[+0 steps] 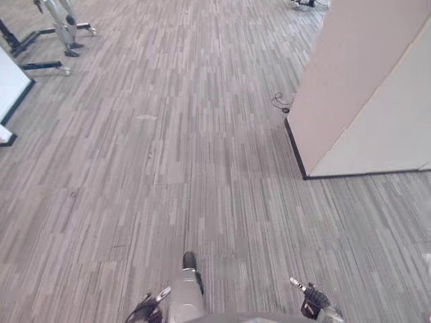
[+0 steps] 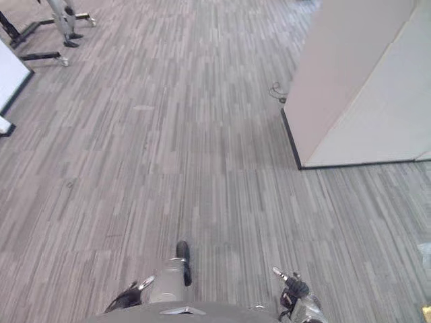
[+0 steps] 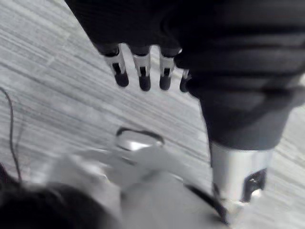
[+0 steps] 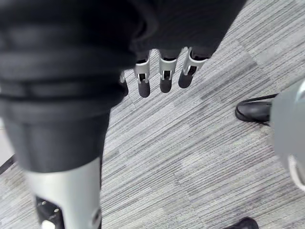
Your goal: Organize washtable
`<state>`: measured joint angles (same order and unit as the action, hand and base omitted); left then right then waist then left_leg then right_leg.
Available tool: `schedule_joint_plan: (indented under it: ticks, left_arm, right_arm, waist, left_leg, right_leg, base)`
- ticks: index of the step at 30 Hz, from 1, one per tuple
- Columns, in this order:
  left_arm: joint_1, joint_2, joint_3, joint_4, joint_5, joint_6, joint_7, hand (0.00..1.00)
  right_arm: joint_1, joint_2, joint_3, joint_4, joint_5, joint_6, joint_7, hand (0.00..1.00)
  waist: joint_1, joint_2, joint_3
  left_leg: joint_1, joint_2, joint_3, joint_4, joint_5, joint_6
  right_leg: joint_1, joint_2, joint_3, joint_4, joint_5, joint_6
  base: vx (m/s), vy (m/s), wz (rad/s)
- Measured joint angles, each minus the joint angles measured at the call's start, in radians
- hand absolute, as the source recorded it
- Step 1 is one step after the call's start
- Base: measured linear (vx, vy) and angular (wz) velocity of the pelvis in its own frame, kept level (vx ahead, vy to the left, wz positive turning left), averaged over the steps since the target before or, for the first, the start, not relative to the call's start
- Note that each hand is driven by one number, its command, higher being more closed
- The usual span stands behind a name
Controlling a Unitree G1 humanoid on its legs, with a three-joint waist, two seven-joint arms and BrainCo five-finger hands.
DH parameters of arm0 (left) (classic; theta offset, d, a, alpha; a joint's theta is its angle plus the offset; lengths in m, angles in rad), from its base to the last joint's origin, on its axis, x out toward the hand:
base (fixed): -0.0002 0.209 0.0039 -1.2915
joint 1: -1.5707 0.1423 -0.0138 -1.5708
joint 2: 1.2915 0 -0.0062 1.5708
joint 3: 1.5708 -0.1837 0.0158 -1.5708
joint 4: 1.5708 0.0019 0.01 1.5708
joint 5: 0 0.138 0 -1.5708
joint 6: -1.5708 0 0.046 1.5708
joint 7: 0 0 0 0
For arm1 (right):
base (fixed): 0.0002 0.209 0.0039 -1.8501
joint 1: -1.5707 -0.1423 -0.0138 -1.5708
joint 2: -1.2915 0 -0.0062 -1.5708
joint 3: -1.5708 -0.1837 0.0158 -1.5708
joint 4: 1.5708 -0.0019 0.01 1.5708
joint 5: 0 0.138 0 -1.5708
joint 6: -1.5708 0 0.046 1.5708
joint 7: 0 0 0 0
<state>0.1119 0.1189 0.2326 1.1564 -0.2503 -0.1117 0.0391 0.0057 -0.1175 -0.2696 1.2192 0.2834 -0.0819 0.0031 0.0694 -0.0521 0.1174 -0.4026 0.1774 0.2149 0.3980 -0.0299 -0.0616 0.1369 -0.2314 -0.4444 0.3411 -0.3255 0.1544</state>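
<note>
- Left eye view: we look down on a grey striped floor (image 1: 168, 168). A tall pale block (image 1: 363, 87) stands on it at the right, with a dark strip along its foot. We cannot tell whether it is a wall panel or the side of a counter. Far off at the upper left stands a wheeled metal frame (image 1: 60, 30), and a white panel (image 1: 10, 84) sits at the left edge. At the bottom edge the left robot hand (image 1: 148, 308) and the right robot hand (image 1: 314, 297) hang low above the floor, well apart.
- Right eye view: a small dark cord (image 2: 276, 89) lies on the floor just beside the block's far corner.
- Left wrist view: the left fingers (image 3: 143, 76) hang straight in a row from the dark ribbed cover, and the thumb (image 3: 238, 186) stands apart. The hand is relaxed, spread, and holds nothing.
- Right wrist view: the right fingers (image 4: 164, 78) are likewise straight, with the thumb (image 4: 66, 200) apart. This hand is also slack and holds nothing, with the floor beyond it.
</note>
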Motion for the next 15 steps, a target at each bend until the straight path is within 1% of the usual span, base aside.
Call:
schedule_joint_plan:
  ticks: [1, 2, 3, 4, 5, 6, 7, 8, 9, 10, 11, 12, 13, 14, 15]
  left_arm:
    - [0.001, 0.003, 0.000, 0.005, 0.001, 0.001, 0.001, 0.00]
    - [-0.008, 0.019, -0.023, 0.008, 0.004, 0.002, 0.001, 0.00]
    - [-0.021, 0.028, -0.060, 0.008, 0.010, 0.003, -0.001, 0.00]
    - [-0.036, 0.042, -0.087, 0.008, 0.031, 0.004, -0.002, 0.00]
    - [-0.054, 0.049, -0.103, 0.000, 0.042, 0.006, -0.004, 0.00]
    - [-0.078, 0.045, -0.114, -0.022, 0.043, 0.008, -0.005, 0.00]
    - [-0.083, 0.042, -0.114, -0.029, 0.043, 0.008, -0.007, 0.00]
    - [-0.111, 0.033, -0.114, -0.032, 0.042, 0.006, -0.009, 0.00]
    - [-0.140, 0.013, -0.112, -0.041, 0.042, 0.001, -0.009, 0.00]
    - [-0.153, 0.004, -0.112, -0.049, 0.042, -0.002, -0.009, 0.00]
    - [-0.156, -0.006, -0.113, -0.077, 0.043, -0.011, -0.011, 0.00]
    - [-0.151, -0.031, -0.111, -0.102, 0.043, -0.020, -0.012, 0.00]
    - [-0.141, -0.047, -0.104, -0.112, 0.046, -0.021, -0.012, 0.00]
    - [-0.096, -0.063, -0.068, -0.116, 0.067, -0.019, -0.012, 0.00]
    - [-0.078, -0.071, -0.041, -0.115, 0.073, -0.013, -0.012, 0.00]
  right_arm:
    - [0.009, 0.000, -0.012, -0.001, 0.001, 0.000, -0.001, 0.00]
    - [0.021, 0.004, -0.028, 0.001, 0.000, 0.006, 0.000, 0.00]
    - [0.029, 0.018, -0.043, 0.001, 0.000, 0.007, 0.002, 0.00]
    - [0.033, 0.026, -0.044, 0.003, 0.000, 0.007, 0.007, 0.00]
    - [0.026, 0.029, -0.053, 0.002, 0.001, 0.005, 0.018, 0.00]
    - [0.025, 0.027, -0.058, -0.007, 0.001, 0.001, 0.022, 0.00]
    - [0.028, 0.027, -0.058, -0.012, 0.001, -0.002, 0.025, 0.00]
    - [0.030, 0.025, -0.060, -0.018, 0.002, -0.004, 0.033, 0.00]
    - [0.038, 0.026, -0.071, -0.037, 0.002, -0.001, 0.037, 0.00]
    - [0.049, 0.031, -0.088, -0.045, 0.002, -0.001, 0.038, 0.00]
    - [0.066, 0.045, -0.125, -0.045, 0.002, 0.001, 0.038, 0.00]
    - [0.089, 0.056, -0.165, -0.042, 0.001, 0.004, 0.037, 0.00]
    - [0.107, 0.060, -0.170, -0.042, 0.001, 0.008, 0.035, 0.00]
    - [0.136, 0.072, -0.154, -0.041, 0.000, 0.020, 0.034, 0.00]
    - [0.142, 0.080, -0.152, -0.042, 0.000, 0.022, 0.034, 0.00]
  waist:
    - [-0.007, -0.015, 0.001]
    - [-0.016, -0.022, 0.008]
    - [-0.033, -0.022, 0.020]
    - [-0.046, -0.019, 0.035]
    - [-0.057, -0.019, 0.048]
    - [-0.067, -0.005, 0.058]
    - [-0.071, 0.001, 0.063]
    - [-0.081, 0.015, 0.071]
    - [-0.093, 0.021, 0.075]
    - [-0.096, 0.023, 0.076]
    - [-0.106, 0.022, 0.074]
    - [-0.120, 0.025, 0.072]
    - [-0.120, 0.031, 0.069]
    - [-0.113, 0.004, 0.053]
    - [-0.116, -0.002, 0.053]
  left_leg:
    - [0.008, -0.026, 0.003, 0.034, -0.029, 0.019]
    - [0.053, -0.072, 0.011, 0.044, -0.081, 0.043]
    - [0.127, -0.107, -0.005, 0.011, -0.110, 0.066]
    - [0.184, -0.131, -0.021, -0.017, -0.122, 0.085]
    - [0.253, -0.146, -0.041, -0.057, -0.130, 0.098]
    - [0.352, -0.150, -0.055, -0.122, -0.136, 0.107]
    - [0.398, -0.151, -0.057, -0.154, -0.137, 0.108]
    - [0.491, -0.153, -0.061, -0.220, -0.137, 0.108]
    - [0.553, -0.154, -0.065, -0.254, -0.140, 0.113]
    - [0.572, -0.154, -0.066, -0.264, -0.145, 0.117]
    - [0.598, -0.156, -0.075, -0.272, -0.172, 0.113]
    - [0.642, -0.152, -0.088, -0.273, -0.240, 0.083]
    - [0.674, -0.139, -0.090, -0.274, -0.285, 0.052]
    - [0.700, -0.146, -0.100, -0.171, -0.348, 0.025]
    - [0.649, -0.136, -0.081, -0.012, -0.359, 0.032]
  right_leg:
    - [-0.046, -0.063, -0.001, 0.143, 0.016, -0.029]
    - [-0.133, -0.152, 0.011, 0.389, 0.151, -0.188]
    - [-0.179, -0.179, 0.103, 0.531, 0.351, -0.187]
    - [-0.225, -0.153, 0.184, 0.631, 0.297, -0.133]
    - [-0.269, -0.101, 0.238, 0.714, 0.227, -0.113]
    - [-0.326, -0.015, 0.275, 0.734, 0.154, -0.100]
    - [-0.353, 0.018, 0.271, 0.718, 0.127, -0.109]
    - [-0.407, 0.060, 0.220, 0.628, 0.079, -0.142]
    - [-0.448, 0.076, 0.156, 0.461, 0.073, -0.147]
    - [-0.466, 0.081, 0.134, 0.358, 0.080, -0.141]
    - [-0.479, 0.088, 0.126, 0.129, 0.138, -0.108]
    - [-0.488, 0.083, 0.130, 0.004, 0.200, -0.113]
    - [-0.490, 0.081, 0.128, 0.010, 0.207, -0.127]
    - [-0.487, 0.075, 0.150, 0.087, 0.267, -0.197]
    - [-0.482, 0.064, 0.163, 0.129, 0.285, -0.209]
  base:
    - [0.55, 0.182, 0.47]
    - [0.40, 0.371, 0.71]
    - [0.41, 0.380, 0.82]
    - [0.35, 0.273, 0.81]
    - [0.45, 0.144, 0.67]
    - [0.45, 0.084, 0.46]
    - [0.31, 0.047, 0.35]
    - [0.24, 0.039, 0.39]
    - [0.26, 0.043, 0.47]
    - [0.28, 0.125, 0.71]
    - [0.09, 0.163, 1.02]
    - [0.02, 0.139, 1.12]
    - [0.17, -0.027, 0.95]
    - [0.24, -0.140, 0.44]
    - [0.38, -0.261, 0.30]
